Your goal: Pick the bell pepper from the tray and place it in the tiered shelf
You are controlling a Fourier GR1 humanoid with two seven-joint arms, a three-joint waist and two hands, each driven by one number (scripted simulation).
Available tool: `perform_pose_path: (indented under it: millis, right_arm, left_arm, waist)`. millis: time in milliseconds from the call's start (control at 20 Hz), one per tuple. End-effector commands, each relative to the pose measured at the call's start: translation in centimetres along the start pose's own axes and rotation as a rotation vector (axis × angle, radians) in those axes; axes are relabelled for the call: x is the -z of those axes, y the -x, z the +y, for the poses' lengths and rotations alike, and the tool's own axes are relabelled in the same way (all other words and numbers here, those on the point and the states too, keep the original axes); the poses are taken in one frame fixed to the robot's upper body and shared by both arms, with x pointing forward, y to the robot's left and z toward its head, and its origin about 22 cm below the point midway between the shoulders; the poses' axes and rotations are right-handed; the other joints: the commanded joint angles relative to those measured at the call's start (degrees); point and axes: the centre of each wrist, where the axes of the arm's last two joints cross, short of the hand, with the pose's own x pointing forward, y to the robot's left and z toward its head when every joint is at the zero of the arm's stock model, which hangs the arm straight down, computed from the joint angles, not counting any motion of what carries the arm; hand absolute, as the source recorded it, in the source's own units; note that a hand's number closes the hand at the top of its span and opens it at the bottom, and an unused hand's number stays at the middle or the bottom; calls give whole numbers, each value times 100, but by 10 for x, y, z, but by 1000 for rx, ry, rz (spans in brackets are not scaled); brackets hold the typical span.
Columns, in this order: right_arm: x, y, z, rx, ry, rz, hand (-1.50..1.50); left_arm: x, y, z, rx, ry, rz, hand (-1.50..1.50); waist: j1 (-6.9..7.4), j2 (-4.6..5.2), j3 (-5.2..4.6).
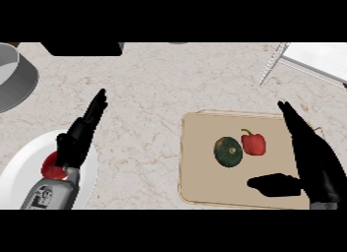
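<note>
Head view, right robot hand (314, 162) open, empty

A single head view looks steeply down on the marbled counter (161, 88) from above the robot's own position, facing away from its body. Both forearms enter from the lower edge, so the camera sits close behind the left hand (78, 140) and the right hand (314, 157). Beyond the fingertips the frame reaches a grey pot (5, 78) and the tiered shelf (317, 56) at the far edge.
</note>
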Motion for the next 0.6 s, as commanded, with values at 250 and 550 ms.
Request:
perform_pose_path:
  millis: [250,550]
  right_arm:
    - [-12,10,9,-5,-1,38,-150]
    - [27,6,16,-31,-12,57,-150]
  left_arm:
    - [-8,-6,8,0,-5,-6,0]
    - [8,-7,4,-1,2,-9,0]
  waist:
    - [-12,-7,1]
    - [-4,0,0]
